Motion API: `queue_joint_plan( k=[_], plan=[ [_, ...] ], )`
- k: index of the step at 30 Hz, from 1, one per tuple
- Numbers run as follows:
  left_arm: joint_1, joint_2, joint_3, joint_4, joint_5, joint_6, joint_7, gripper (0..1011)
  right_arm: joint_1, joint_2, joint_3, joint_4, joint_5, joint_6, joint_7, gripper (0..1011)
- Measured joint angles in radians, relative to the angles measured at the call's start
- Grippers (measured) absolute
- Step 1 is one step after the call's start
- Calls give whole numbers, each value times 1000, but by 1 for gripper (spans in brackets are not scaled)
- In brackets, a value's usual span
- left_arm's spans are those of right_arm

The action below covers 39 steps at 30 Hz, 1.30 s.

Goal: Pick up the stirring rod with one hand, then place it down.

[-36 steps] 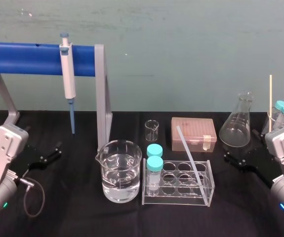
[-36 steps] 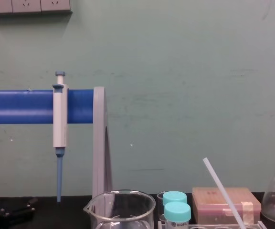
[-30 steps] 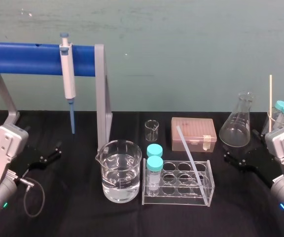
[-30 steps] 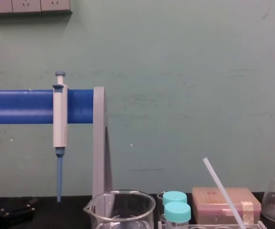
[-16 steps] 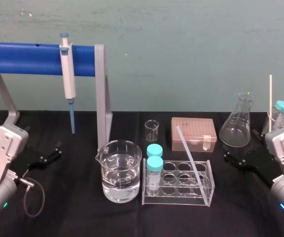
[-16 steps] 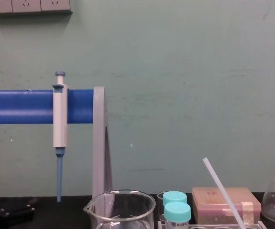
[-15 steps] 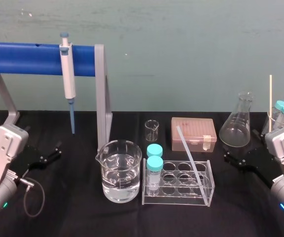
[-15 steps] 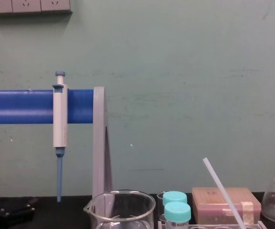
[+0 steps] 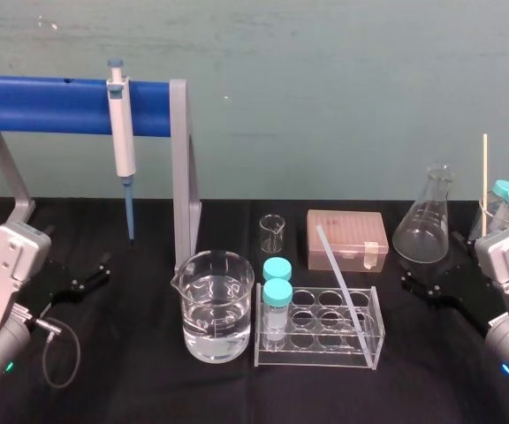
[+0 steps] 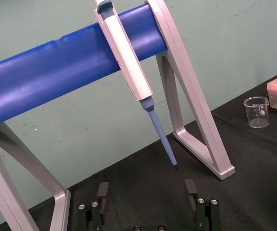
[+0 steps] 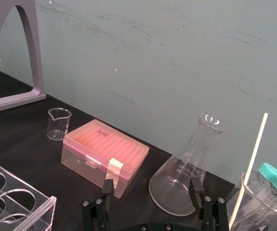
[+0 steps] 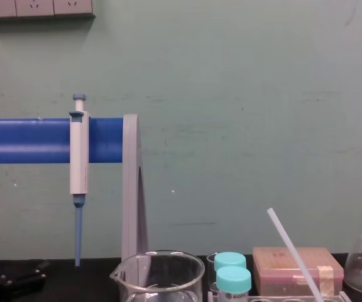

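Head view: the stirring rod (image 9: 338, 276) leans untouched in the rack (image 9: 312, 355) at the middle of the counter (image 9: 148, 389), with the left tool (image 9: 93, 272) and the right tool (image 9: 420, 287) near its side edges. Wrist views: both tools are spread and empty. Picking up is not yet begun; next, I think, one tool must reach the rod's free upper end and close on it.

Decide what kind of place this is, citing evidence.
Probably a laboratory bench: a white-and-blue pipette hanging from a blue bar, a clear glass beaker of liquid, and a clear conical flask.
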Motion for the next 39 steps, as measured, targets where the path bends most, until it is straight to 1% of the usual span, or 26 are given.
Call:
queue_joint_plan(
  k=[19,21,23,24,26,27,29,30,32,33,36,37,38,39],
  plan=[
    [0,0,0,0,0,0,0,1000,0,0,0,0,0,0,0,1002],
    [0,0,0,0,0,0,0,1000,2,-2,4,3,-1,0,2,1000],
    [0,0,0,0,0,0,0,1000,8,-6,24,0,16,0,22,1000],
    [0,0,0,0,0,0,0,1000,8,-6,24,0,16,0,22,1000],
    [0,0,0,0,0,0,0,1000,9,-6,46,-16,54,6,55,1000],
    [0,0,0,0,0,0,0,1000,7,-5,63,-31,91,15,84,1000],
    [0,0,0,0,0,0,0,1000,1,-3,84,-50,142,31,122,1000],
    [0,0,0,0,0,0,0,1000,-5,0,104,-72,197,56,163,1000],
    [0,0,0,0,0,0,0,1000,-11,3,123,-91,246,83,201,1000],
    [0,0,0,0,0,0,0,1000,-17,7,140,-111,301,118,244,1000],
    [0,0,0,0,0,0,0,1000,-23,14,160,-141,369,171,303,1000],
    [0,0,0,0,0,0,0,1000,-25,18,169,-156,407,206,338,1000],
    [0,0,0,0,0,0,0,1000,-25,20,172,-163,422,221,355,1000],
    [0,0,0,0,0,0,0,1000,-23,24,175,-175,448,252,387,1000]
  ],
)
